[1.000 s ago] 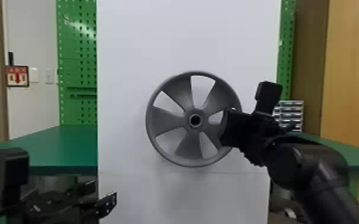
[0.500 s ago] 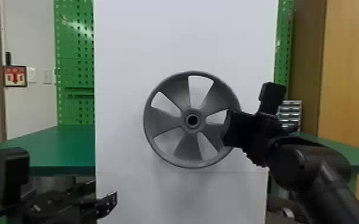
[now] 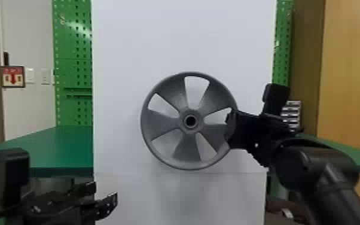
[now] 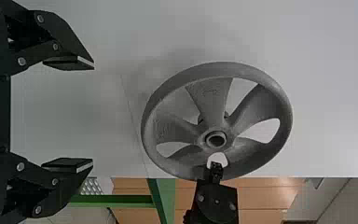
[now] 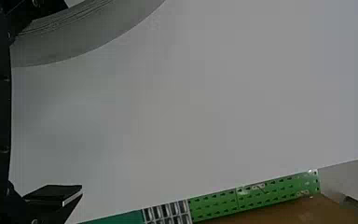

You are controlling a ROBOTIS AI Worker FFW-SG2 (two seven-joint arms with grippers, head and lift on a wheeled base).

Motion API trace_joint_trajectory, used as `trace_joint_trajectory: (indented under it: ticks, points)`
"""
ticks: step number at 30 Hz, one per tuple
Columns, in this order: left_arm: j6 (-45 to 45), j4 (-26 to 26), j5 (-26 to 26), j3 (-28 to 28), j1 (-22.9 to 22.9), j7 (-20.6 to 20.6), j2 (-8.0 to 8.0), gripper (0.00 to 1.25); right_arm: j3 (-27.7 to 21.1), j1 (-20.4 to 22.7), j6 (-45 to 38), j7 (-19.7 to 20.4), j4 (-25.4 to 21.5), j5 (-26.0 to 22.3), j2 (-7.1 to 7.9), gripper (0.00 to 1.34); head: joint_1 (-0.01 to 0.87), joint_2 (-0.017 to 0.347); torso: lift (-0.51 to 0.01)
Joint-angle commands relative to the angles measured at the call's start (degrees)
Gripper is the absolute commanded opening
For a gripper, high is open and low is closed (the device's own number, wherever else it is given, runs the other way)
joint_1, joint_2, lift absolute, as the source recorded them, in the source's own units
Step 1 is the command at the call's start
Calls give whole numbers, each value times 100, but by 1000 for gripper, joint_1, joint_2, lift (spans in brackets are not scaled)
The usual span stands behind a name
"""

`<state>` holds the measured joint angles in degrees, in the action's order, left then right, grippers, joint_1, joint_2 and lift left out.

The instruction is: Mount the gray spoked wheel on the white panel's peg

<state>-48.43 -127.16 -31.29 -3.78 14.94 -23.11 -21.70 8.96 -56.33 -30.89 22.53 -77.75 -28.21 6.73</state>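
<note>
The gray spoked wheel (image 3: 164, 121) stands upright against the front of the white panel (image 3: 182, 36), its round hub facing outward. At the wheel's right edge is my right gripper (image 3: 230, 125), overlapping the rim. The right wrist view has the right gripper (image 5: 72, 98) with fingers wide apart and the wheel's rim (image 5: 74, 44) close by the upper one. Low at the left, my left gripper (image 3: 105, 193) is open and away from the wheel. In the left wrist view the left gripper (image 4: 93, 114) holds nothing, with the wheel (image 4: 256, 105) farther off. The peg cannot be made out.
A green table (image 3: 42, 146) reaches out on both sides behind the panel. Green pegboard (image 3: 71, 68) rises at the back, with small drawers (image 3: 291, 115) behind the right gripper and a wooden cabinet (image 3: 346, 59) at the far right.
The whole scene has slid slightly left in the head view. The wheel has kept its place against the panel, while my right gripper has shifted a little rightward from it. The left arm looks unchanged.
</note>
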Motion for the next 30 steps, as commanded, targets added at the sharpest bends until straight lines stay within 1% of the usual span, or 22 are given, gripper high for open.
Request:
trace_joint_trajectory:
  ticks: [1,4,6,17,30]
  points:
    - [0,7,0,0,0,0,8,741,-44,-19,-40,-231,32,70,4,1267,91,-8,-481]
    - [0,-2,0,9,0,0,-1,741,-53,-19,22,-407,67,114,-5,1278,91,-8,-481]
    - [0,-2,0,0,9,0,-1,741,-61,-19,48,-530,76,149,-5,1324,91,-8,-481]
    - [0,7,0,0,0,0,-1,741,-53,-1,162,-548,84,149,-13,1339,92,-8,-481]
    - [0,7,0,-18,-9,0,8,741,9,52,268,-548,49,114,-66,1339,92,-8,-481]
